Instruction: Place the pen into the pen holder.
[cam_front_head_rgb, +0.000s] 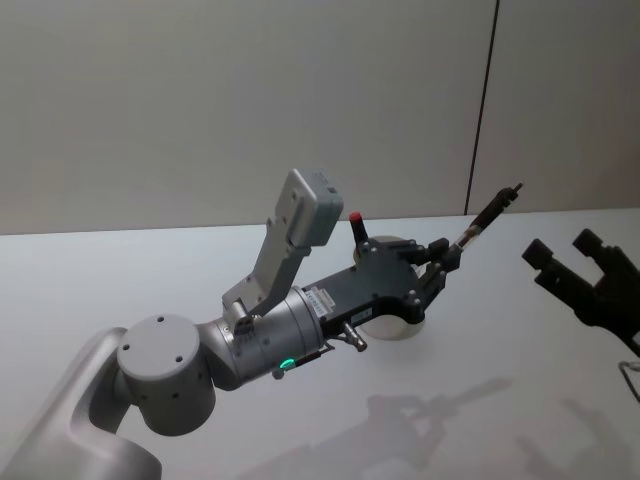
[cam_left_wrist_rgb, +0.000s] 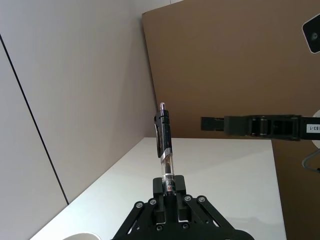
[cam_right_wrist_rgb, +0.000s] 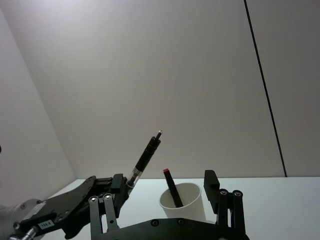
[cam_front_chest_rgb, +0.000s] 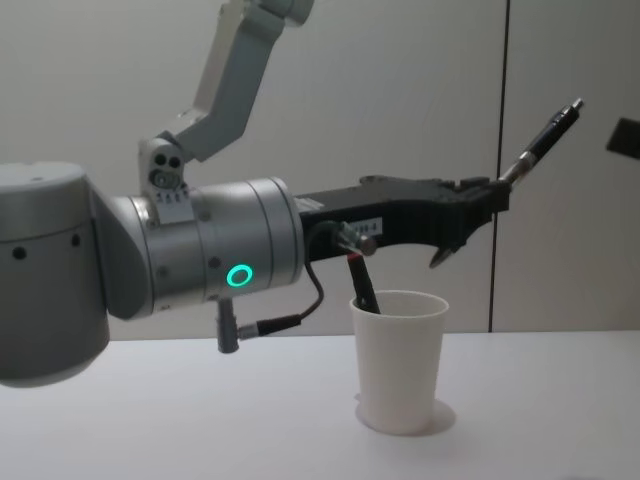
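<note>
Left gripper (cam_front_head_rgb: 447, 252) clamped on the pen (cam_front_head_rgb: 490, 215), over the cup (cam_front_chest_rgb: 400, 360).
Pen tilts up and right; cup stands on the table (cam_front_chest_rgb: 150, 420); right gripper (cam_front_head_rgb: 565, 255) at far right, fingers apart.

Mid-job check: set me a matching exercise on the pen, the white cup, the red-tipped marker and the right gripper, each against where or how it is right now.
Things:
1. pen
2. pen holder
3. red-tipped marker
4. right gripper

States:
A. standing upright on the table
B. open and empty
C. clamped in the left gripper, slanting up in the air
D. leaning inside the pen holder

Pairs: 1-C, 2-A, 3-D, 4-B
</note>
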